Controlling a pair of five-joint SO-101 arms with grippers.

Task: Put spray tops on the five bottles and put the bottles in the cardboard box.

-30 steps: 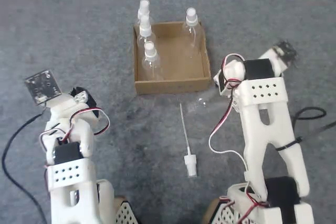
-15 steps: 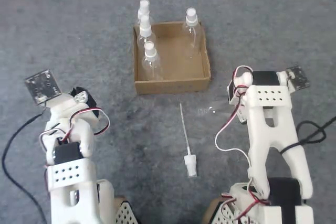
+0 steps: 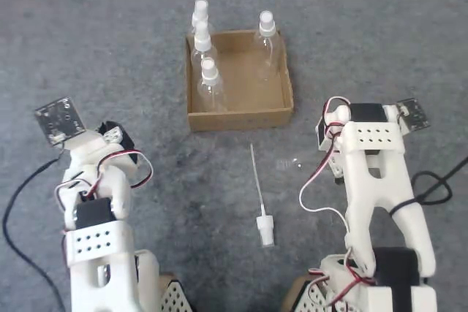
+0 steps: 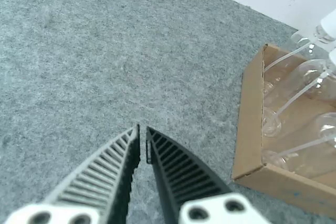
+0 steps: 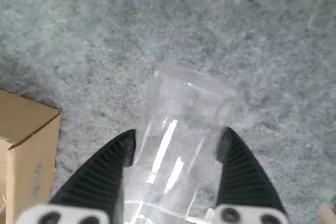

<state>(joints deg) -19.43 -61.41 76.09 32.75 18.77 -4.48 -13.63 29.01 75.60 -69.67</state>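
Observation:
The cardboard box (image 3: 241, 118) stands at the back middle of the table and holds several clear bottles (image 3: 210, 82) with white spray tops. A loose spray top (image 3: 265, 229) with its long tube lies on the carpet in front of the box. My right gripper (image 5: 177, 134) is open around a clear topless bottle (image 5: 181, 114), which shows as a faint glint (image 3: 292, 162) just in front of the box's right corner. My left gripper (image 4: 143, 129) is shut with nothing in it, low over bare carpet to the left of the box (image 4: 251, 114).
Grey carpet covers the table. The left arm (image 3: 95, 202) stands at the front left and the right arm (image 3: 373, 158) at the front right. Open carpet lies between them around the loose spray top. A box corner (image 5: 21, 150) is beside the right gripper.
The right arm has drawn back from the box's right corner toward the front, and the clear bottle has come with it. The left arm has kept still.

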